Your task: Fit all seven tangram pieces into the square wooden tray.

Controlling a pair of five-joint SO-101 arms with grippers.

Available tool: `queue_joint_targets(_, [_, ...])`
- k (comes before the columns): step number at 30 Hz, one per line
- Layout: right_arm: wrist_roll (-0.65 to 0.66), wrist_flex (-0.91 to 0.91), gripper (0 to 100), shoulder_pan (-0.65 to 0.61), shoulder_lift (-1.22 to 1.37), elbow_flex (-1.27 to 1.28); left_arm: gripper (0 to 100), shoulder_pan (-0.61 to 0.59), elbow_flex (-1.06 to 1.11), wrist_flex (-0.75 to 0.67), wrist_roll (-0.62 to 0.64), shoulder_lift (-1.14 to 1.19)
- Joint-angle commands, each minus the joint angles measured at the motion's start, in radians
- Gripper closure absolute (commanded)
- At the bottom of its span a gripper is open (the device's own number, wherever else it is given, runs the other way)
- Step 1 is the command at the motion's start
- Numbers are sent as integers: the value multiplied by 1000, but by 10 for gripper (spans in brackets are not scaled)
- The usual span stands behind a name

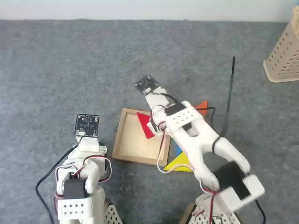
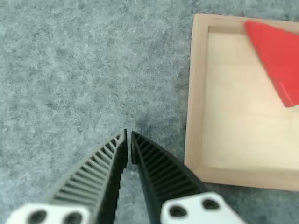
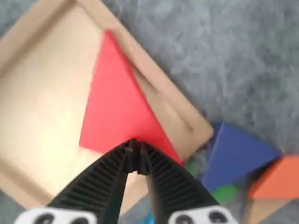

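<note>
The right hand (image 3: pixel 135 151) presses its closed, empty fingers on the red triangle (image 3: pixel 119 107) at its edge, tilted inside the tray (image 3: pixel 159 100) near its 1 o'clock corner. It appears to be seating the first piece; next, nudge it into the corner with the closed fingertips. The left hand (image 2: pixel 128 140) hangs closed and empty at the tray's 9 o'clock.

The square wooden tray (image 1: pixel 118 135) lies on the carpet (image 1: pixel 70 70) between the two arms, with one triangle piece (image 1: pixel 145 127) in its right half, near the far rim. The other pieces (image 1: pixel 181 163) lie grouped on the carpet just right of the tray.
</note>
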Motion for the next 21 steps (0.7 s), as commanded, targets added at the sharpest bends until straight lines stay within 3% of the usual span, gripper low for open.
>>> queue_joint_targets(1, [-5, -7, 990, -22, 77, -97, 983, 2, -10, 6, -3, -20])
queue_joint_targets(10, [-5, -10, 989, -74, 139, -150, 983, 2, -10, 6, -3, -20])
queue_joint_targets(21, [44, -4, 989, 71, 216, -210, 983, 2, -10, 6, -3, -20])
